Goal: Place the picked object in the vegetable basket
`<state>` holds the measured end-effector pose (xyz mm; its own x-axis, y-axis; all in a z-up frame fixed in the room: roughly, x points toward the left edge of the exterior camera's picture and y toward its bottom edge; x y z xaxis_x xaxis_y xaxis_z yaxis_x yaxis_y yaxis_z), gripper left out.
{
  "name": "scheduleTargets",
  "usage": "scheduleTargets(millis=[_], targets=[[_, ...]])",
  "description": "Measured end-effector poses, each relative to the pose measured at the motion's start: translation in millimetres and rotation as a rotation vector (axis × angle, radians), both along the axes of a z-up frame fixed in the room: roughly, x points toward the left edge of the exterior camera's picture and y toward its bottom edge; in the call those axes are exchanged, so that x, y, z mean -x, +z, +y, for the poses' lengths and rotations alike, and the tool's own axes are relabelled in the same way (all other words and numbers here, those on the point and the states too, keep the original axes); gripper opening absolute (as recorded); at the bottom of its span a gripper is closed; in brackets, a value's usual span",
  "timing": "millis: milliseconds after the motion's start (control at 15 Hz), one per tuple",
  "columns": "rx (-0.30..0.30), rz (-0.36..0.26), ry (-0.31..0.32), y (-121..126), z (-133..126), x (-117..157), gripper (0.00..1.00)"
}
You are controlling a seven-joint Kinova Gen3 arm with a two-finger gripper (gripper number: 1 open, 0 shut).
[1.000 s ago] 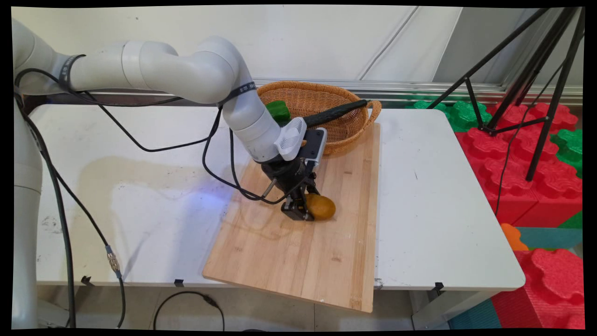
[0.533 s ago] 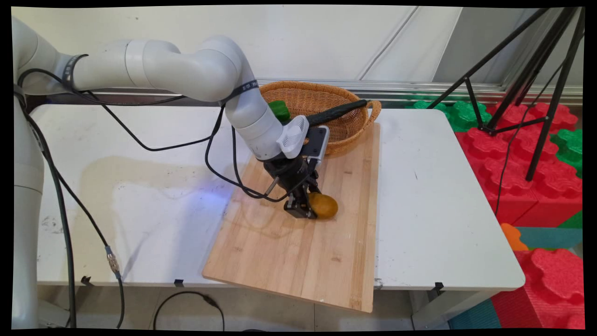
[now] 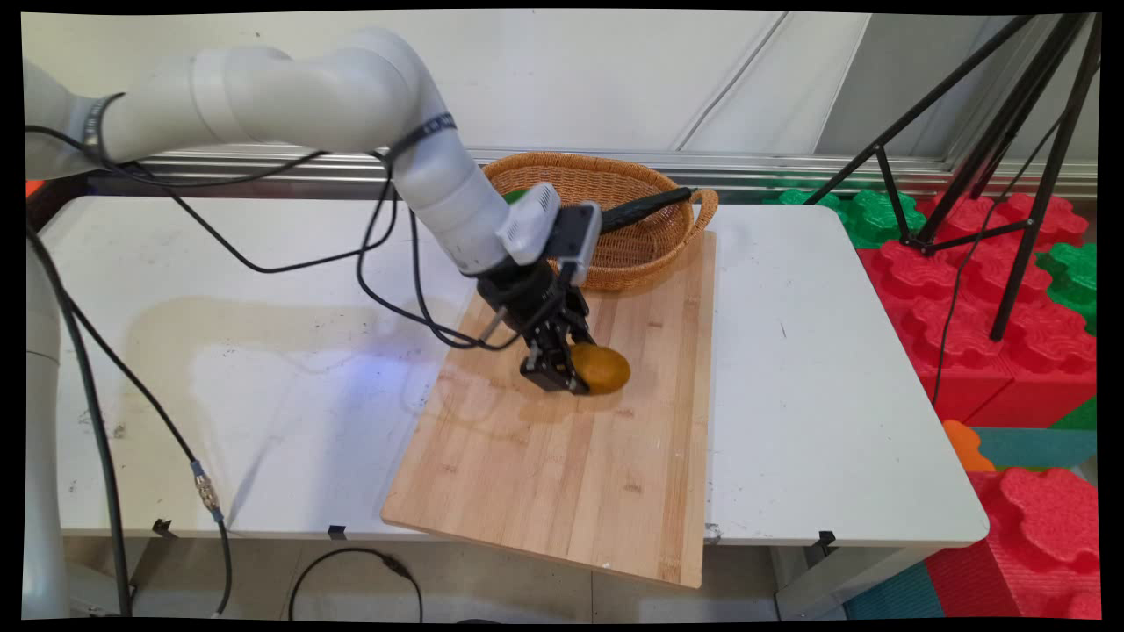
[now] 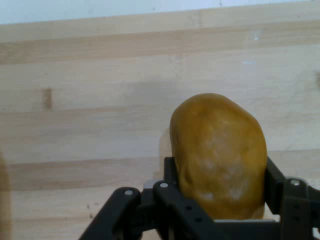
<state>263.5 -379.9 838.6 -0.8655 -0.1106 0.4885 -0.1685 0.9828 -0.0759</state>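
White table (image 3: 817, 369) spans most of what we see, with a pale wall behind it and red and green foam blocks (image 3: 1010, 333) on the floor to the right, where a black tripod (image 3: 1010, 175) stands. We note the arm's brownish shadow (image 3: 228, 325) on the table's left half and black cables (image 3: 263, 263) looping down from the arm across it.

On the table lies a large wooden cutting board (image 3: 571, 465), running from the far side to the near edge, its near corner overhanging the edge. Touching the board's far end sits a wicker basket (image 3: 641, 246). Inside the basket we see a green object (image 3: 516, 195), mostly hidden by the arm's wrist, and a black rod-like handle (image 3: 641, 209) resting across the rim; what it is we cannot tell.

Over the board's far half the gripper (image 3: 566, 373) points down and is clamped on a yellow-brown potato (image 3: 601, 369). In the hand view the potato (image 4: 217, 155) sits between the two black fingers (image 4: 172, 182), both pressed against its sides, with the board's (image 4: 90, 100) grain behind it. From the main view the potato appears just above the board, its shadow beneath it.
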Motion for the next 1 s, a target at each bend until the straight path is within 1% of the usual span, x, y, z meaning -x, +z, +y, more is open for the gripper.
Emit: scheduleTargets(millis=[267, 800, 1000], targets=[[0.000, 0.036, 0.014, 21.7, 6.3, -18.5, 0.00], [-0.024, 0.142, 0.074, 78.8, 29.7, -83.8, 0.00], [-0.028, 0.175, 0.097, 94.9, 34.4, -101.7, 0.00]])
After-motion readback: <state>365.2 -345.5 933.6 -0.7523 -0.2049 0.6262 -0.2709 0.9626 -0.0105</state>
